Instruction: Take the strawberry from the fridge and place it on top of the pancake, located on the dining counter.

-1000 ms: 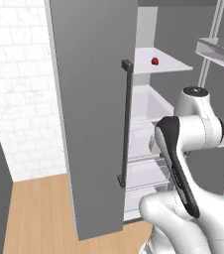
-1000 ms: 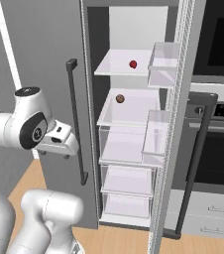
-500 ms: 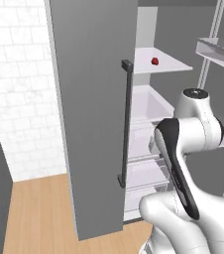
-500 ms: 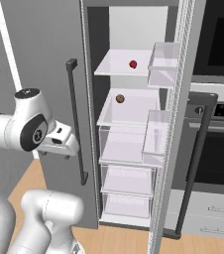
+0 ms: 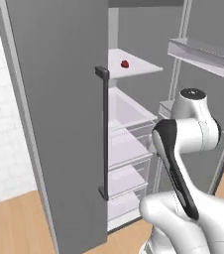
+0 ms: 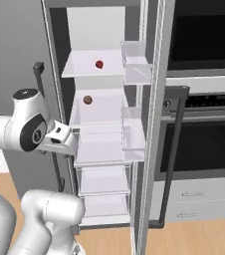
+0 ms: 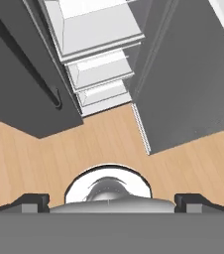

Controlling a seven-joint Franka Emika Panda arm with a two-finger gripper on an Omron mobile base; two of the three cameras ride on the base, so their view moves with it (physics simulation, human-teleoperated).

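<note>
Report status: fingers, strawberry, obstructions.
Gripper open, fingers empty, pointed at floor. Strawberry on top fridge shelf, doors open. Brown item one shelf down; path looks unobstructed.

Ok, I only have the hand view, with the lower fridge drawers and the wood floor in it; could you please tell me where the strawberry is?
Observer: The strawberry lies on the top white shelf of the fridge, higher than the drawers you see.
Operator: Thank you. Is there anything nearby that I might mistake for it?
Observer: Yes, a small brownish round item sits on the next shelf down, a little to the left of the strawberry in the right base view.
Operator: And what is beside that top shelf?
Observer: A clear door bin hangs on the open door just to its right in the right base view.
</note>
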